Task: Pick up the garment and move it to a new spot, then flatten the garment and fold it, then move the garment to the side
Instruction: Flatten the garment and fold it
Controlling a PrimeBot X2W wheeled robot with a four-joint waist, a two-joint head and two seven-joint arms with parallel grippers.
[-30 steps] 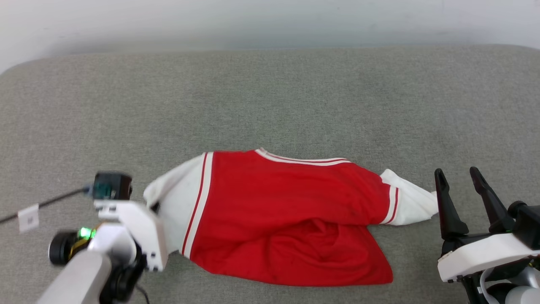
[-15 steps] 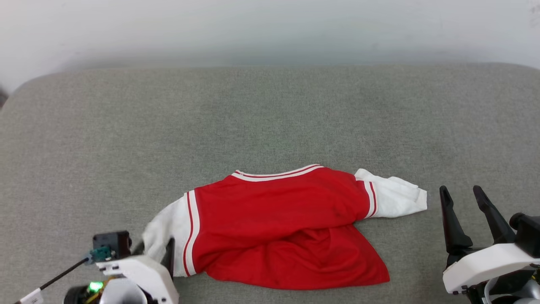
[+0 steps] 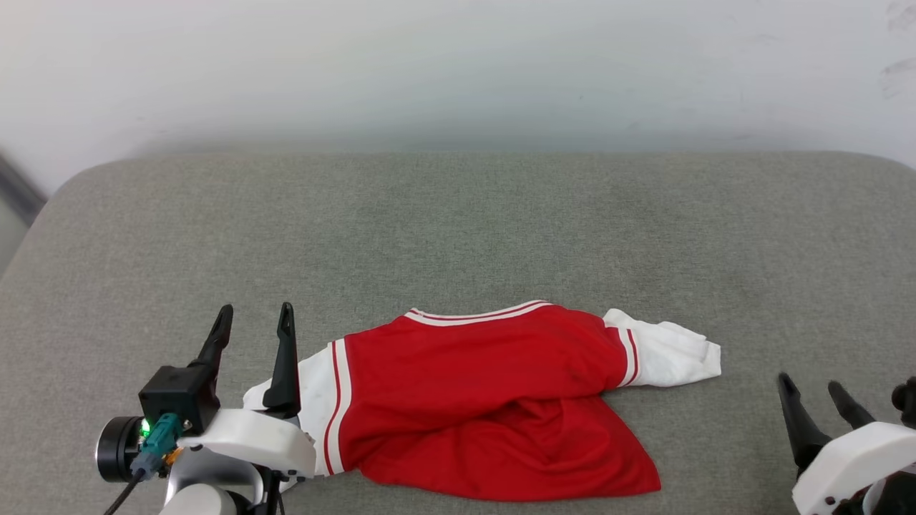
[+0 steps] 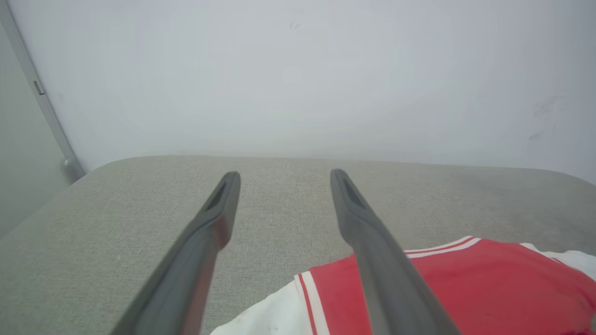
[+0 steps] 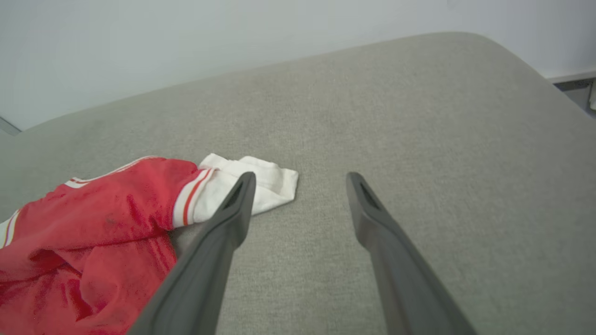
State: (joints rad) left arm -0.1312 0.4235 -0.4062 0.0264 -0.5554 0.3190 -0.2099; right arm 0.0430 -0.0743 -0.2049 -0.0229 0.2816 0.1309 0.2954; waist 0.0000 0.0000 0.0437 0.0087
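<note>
Two wide-open, empty grippers and one rumpled shirt is what I have in front of me. My left gripper (image 3: 255, 310) stands with its fingers spread wide and nothing between them; the garment (image 3: 494, 386) lies just off its inner side, with one white sleeve (image 3: 315, 390) right by the base of the inner finger, touching or only passing behind it, I cannot tell which. My right gripper (image 3: 810, 384) is spread just as wide and carries nothing, and the other white sleeve (image 3: 673, 354) sits ahead of it towards its inner side, near but clear of the fingertips. Between the two hands the garment rests on the grey cushion (image 3: 458, 229) with its red body bunched, the lower part doubled over in creases and both sleeves crumpled rather than laid out. My reading is that the pick-and-move step may be finished, since nothing is held, though I cannot confirm from here that this is the new spot. Flattening is not yet done, and the fold and the final shift to the side are both left, so I judge most of the job remains
</note>
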